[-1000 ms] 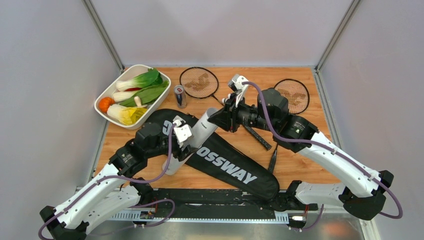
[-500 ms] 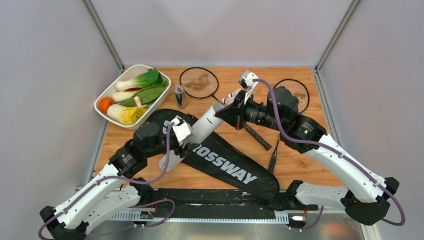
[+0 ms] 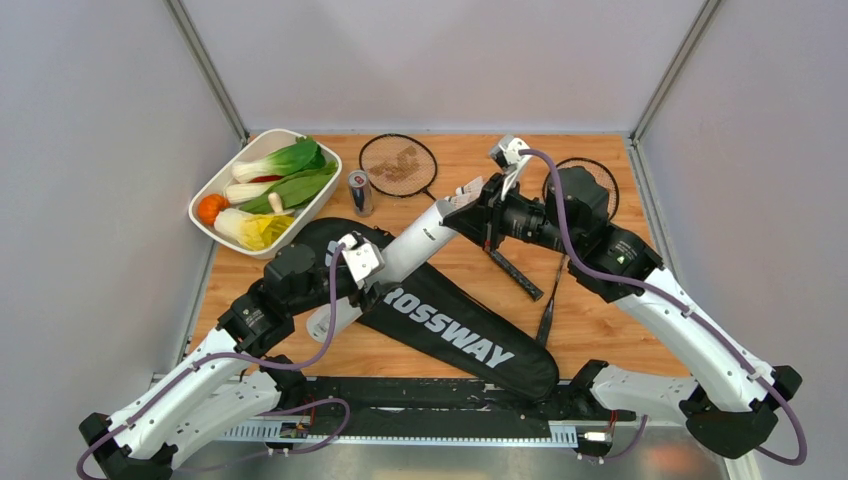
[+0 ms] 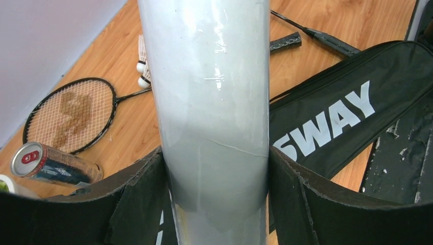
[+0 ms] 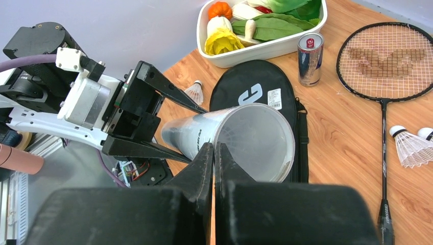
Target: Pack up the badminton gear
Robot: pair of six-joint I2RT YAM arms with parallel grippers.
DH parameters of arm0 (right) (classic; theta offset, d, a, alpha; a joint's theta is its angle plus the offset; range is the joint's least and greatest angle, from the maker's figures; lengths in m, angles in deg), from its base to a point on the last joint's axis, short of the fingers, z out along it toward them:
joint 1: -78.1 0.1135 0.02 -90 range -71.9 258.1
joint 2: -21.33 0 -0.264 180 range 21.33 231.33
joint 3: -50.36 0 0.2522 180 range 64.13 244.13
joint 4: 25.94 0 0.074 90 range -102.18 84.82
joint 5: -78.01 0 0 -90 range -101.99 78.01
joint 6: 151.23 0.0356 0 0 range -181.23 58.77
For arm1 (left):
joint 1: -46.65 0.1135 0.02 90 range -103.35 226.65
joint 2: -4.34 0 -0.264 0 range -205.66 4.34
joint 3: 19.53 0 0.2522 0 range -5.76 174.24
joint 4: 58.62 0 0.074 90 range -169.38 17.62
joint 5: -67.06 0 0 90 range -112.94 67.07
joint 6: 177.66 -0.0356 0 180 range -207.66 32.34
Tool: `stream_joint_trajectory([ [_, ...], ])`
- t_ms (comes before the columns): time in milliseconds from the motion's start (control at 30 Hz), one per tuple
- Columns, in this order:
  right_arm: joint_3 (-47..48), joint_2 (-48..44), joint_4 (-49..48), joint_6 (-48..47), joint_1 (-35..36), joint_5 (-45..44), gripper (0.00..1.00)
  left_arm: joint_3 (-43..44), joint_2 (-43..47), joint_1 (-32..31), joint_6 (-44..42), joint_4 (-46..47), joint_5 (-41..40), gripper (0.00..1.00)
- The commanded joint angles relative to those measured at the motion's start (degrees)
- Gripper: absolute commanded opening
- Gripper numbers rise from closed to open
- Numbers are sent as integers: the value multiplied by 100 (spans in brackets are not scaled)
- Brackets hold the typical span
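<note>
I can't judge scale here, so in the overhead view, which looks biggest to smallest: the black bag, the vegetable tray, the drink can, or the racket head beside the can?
1. black racket bag
2. vegetable tray
3. racket head
4. drink can
None is lifted toward the camera, so the order is safe.

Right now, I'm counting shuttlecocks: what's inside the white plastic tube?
The white plastic tube looks empty through its open mouth; the shut right gripper hides the lower part.
</note>
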Motion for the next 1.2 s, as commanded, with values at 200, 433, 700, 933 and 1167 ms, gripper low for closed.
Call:
stream_joint_trajectory([
  [200, 416, -384, -621, -231, -529, 72, 0, -154, -21, -26, -207, -267, 13, 7],
  [433, 471, -399, -631, -233, -792, 296, 0, -144, -19, -23, -226, -269, 82, 3],
  [700, 200, -385, -634, -289, -909, -350, 0, -136, 23, -23, -217, -238, 104, 2],
  [933, -746, 276, -1025, -798, -1414, -2798, 0, 22, 227, -25, -122, -52, 75, 3],
  [1167, -1650, 1732, -1912, -470, -2586, -2562, 0, -135, 506, -25, -64, 230, -244, 3],
])
